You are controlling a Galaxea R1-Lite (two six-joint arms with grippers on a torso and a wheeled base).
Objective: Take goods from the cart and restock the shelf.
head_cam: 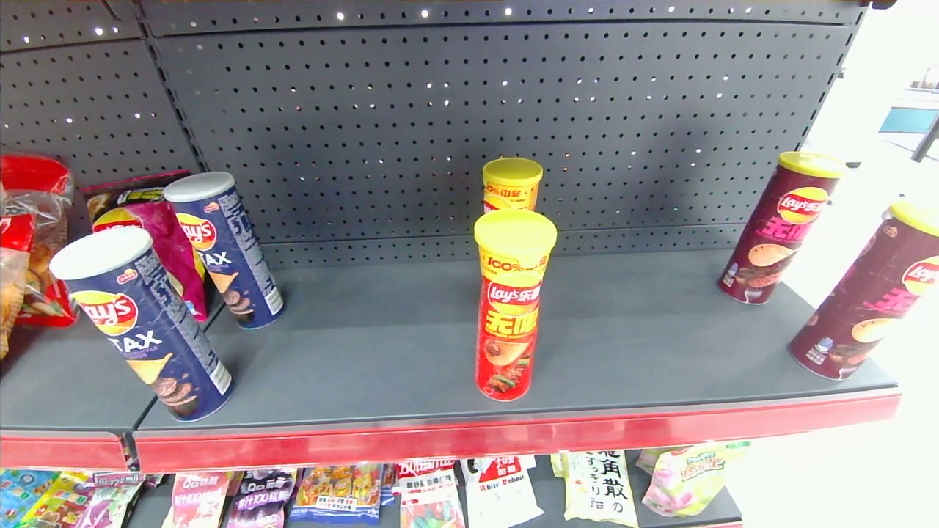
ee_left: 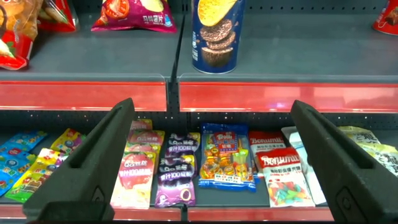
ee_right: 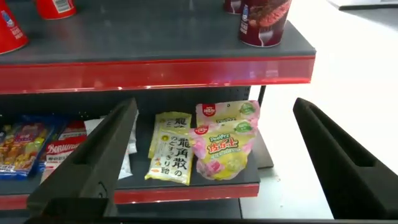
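The grey shelf (head_cam: 381, 345) with a red front lip carries chip cans: two dark blue ones (head_cam: 143, 323) (head_cam: 224, 248) at the left, a red one with a yellow lid (head_cam: 510, 308) in the middle with another (head_cam: 511, 183) behind it, and two maroon ones (head_cam: 781, 229) (head_cam: 869, 293) at the right. My left gripper (ee_left: 211, 168) is open in front of the lower shelf, below a blue can (ee_left: 214, 34). My right gripper (ee_right: 214, 162) is open too, facing the lower shelf's right end under a maroon can (ee_right: 264, 18). Neither holds anything.
Snack bags (head_cam: 139, 213) sit at the shelf's far left. The lower shelf holds rows of candy packets (ee_left: 227, 155) and bags (ee_right: 221, 146). A pegboard back panel (head_cam: 469, 125) rises behind the cans. Open floor (ee_right: 336, 124) lies right of the shelf end.
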